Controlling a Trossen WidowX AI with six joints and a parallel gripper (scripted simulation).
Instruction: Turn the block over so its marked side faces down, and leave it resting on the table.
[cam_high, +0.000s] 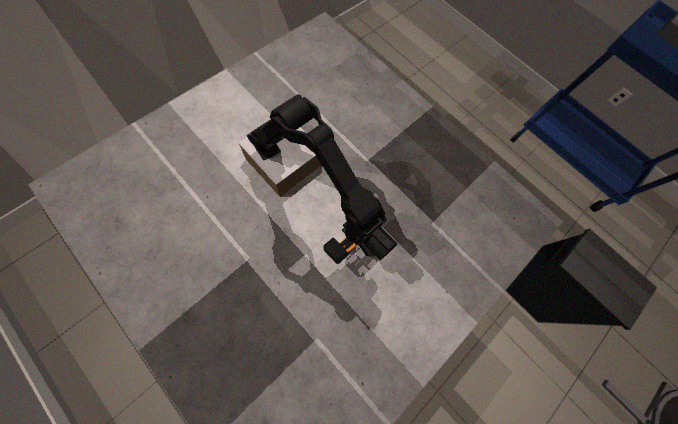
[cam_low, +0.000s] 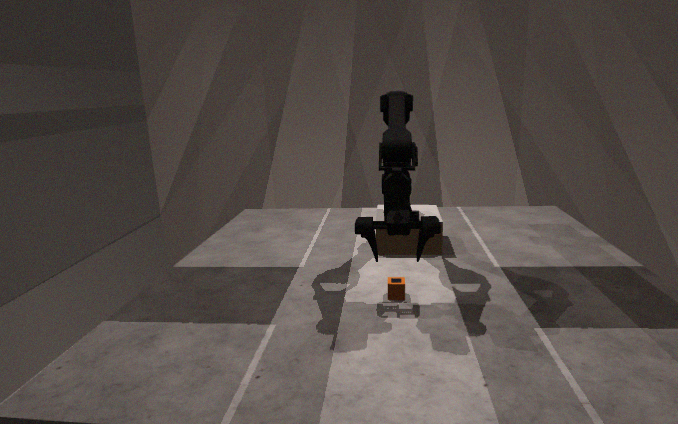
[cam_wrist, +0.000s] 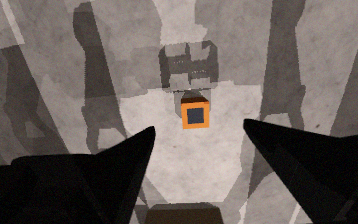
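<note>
A small orange block (cam_high: 351, 247) (cam_low: 396, 291) (cam_wrist: 186, 125) rests on the table (cam_high: 210, 310) (cam_low: 175, 370). Its marked side, a dark square (cam_low: 396, 280) (cam_wrist: 195, 115) with an orange border, faces up. In the top view the arm hides most of the block. My gripper (cam_low: 397, 260) (cam_wrist: 198, 126) is open and empty, pointing down. It is above the block, and its fingertips do not touch it. In the wrist view the block appears between the two black fingertips, with space on both sides.
The arm stands on a white-topped box (cam_high: 295, 182) (cam_low: 410, 243) with brown sides at the back of the table. A blue cart (cam_high: 590, 145) and a dark angular bin-like object (cam_high: 600, 280) stand off the table at the right in the top view. Arm shadows fall around the block.
</note>
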